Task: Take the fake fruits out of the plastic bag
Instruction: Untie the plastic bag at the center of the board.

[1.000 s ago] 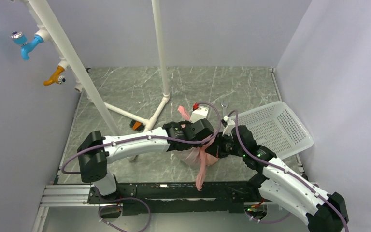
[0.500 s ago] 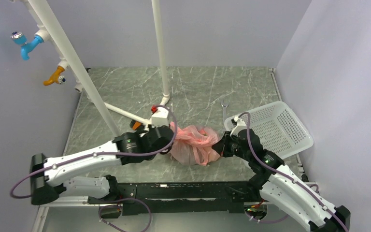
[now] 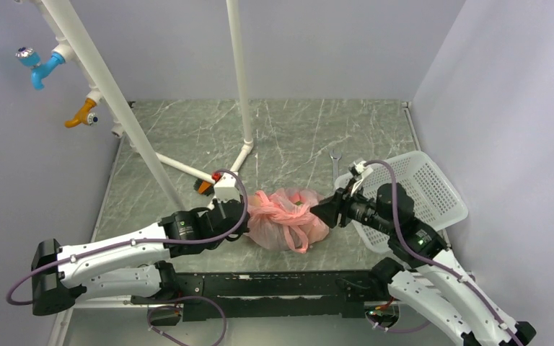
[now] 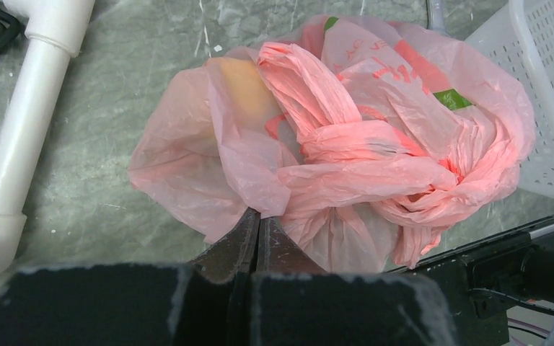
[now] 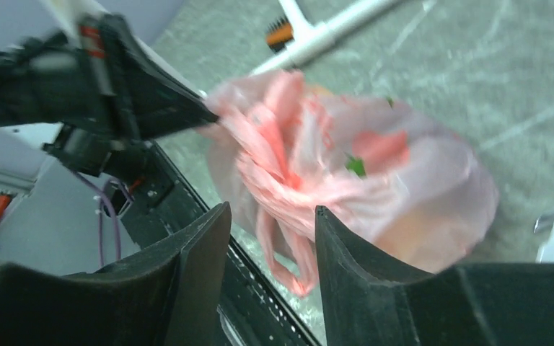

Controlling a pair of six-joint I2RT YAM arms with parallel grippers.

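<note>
Bag, lifted a second ago, now lies bunched on the worktop between both arms, fruits still inside. Left pincer is pressed together at its edge; right pincer is spread, backed just off.

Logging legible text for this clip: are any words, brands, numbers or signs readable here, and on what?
No text can be read.
plastic bag, red print: crumpled, unreadable.
Same bag, green mark: no legible letters.
white mesh basket: no label seen.
</note>
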